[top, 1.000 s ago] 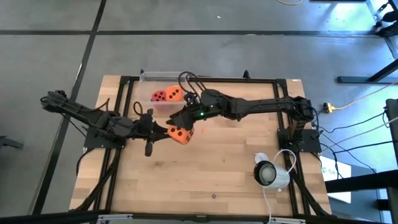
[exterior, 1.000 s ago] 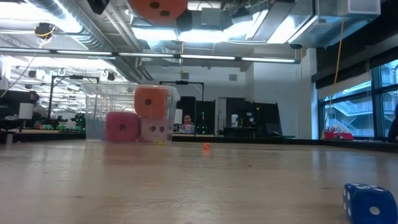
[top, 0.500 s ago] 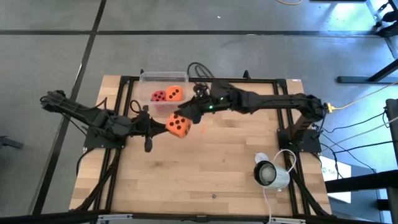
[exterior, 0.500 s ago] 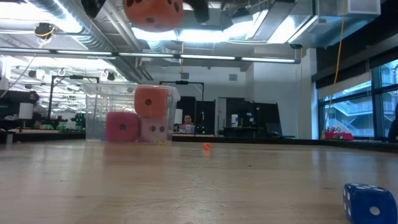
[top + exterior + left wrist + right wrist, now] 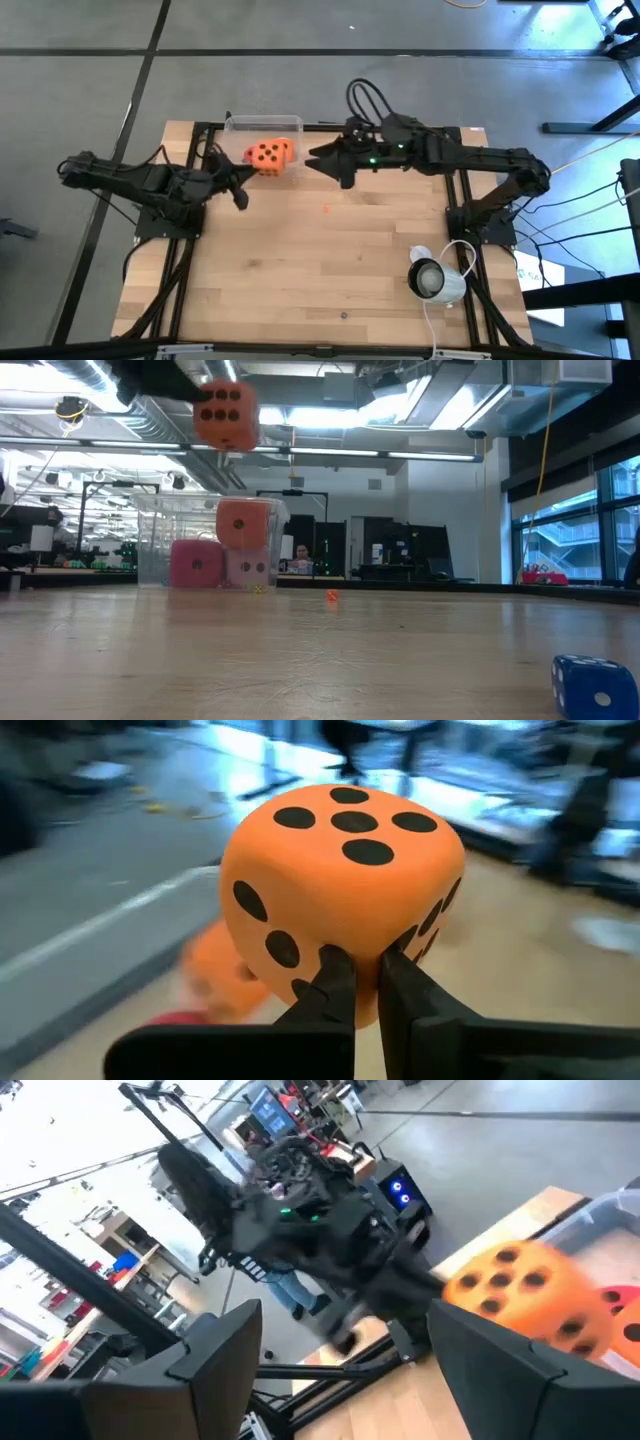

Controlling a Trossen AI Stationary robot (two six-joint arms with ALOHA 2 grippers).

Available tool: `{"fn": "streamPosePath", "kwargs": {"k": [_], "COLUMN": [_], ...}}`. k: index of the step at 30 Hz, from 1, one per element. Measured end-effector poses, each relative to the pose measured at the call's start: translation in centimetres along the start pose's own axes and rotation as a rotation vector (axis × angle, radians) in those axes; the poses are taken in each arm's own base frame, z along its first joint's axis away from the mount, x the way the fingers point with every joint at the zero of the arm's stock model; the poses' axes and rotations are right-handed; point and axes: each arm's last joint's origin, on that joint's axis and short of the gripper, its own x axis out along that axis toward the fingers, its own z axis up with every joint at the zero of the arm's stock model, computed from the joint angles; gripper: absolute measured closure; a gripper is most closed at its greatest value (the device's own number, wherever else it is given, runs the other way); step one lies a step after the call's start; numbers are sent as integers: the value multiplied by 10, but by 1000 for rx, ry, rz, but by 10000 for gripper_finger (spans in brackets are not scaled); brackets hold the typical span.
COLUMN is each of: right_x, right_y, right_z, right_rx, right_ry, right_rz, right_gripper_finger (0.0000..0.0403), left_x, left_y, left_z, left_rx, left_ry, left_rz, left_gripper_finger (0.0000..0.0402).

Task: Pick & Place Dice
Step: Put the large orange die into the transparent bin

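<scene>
Your left gripper (image 5: 358,982) has its dark fingers pinched into the lower edge of a soft-looking orange die (image 5: 266,155) with rounded corners and black pips, holding it in the air just over the clear plastic bin (image 5: 262,124) at the back of the pale wooden plank counter (image 5: 330,270). Inside that bin, another orange die (image 5: 243,524) sits stacked on a pale pink die (image 5: 248,568), with a red die (image 5: 196,564) beside them. Your right gripper (image 5: 318,159) hangs near the held cube, not touching it, jaws spread wide and empty. A blue die (image 5: 596,684) rests at the counter's near edge.
</scene>
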Motion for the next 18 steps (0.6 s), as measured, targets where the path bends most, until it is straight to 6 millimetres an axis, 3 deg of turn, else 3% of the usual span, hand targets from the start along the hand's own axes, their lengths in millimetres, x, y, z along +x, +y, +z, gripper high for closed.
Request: {"fn": "streamPosePath", "kwargs": {"k": [11,18], "right_x": [-11,-12], "right_y": [21,23], "right_z": [-7,-9], "right_rx": [-48,-64], "right_ry": [19,30], "right_rz": [57,66], "right_gripper_finger": [120,120], "left_x": [18,34], "left_y": [38,58], "left_z": [-6,-8], "left_rx": [8,-1], "left_ry": [94,196], "left_rz": [332,429], "left_gripper_finger": [401,401]}}
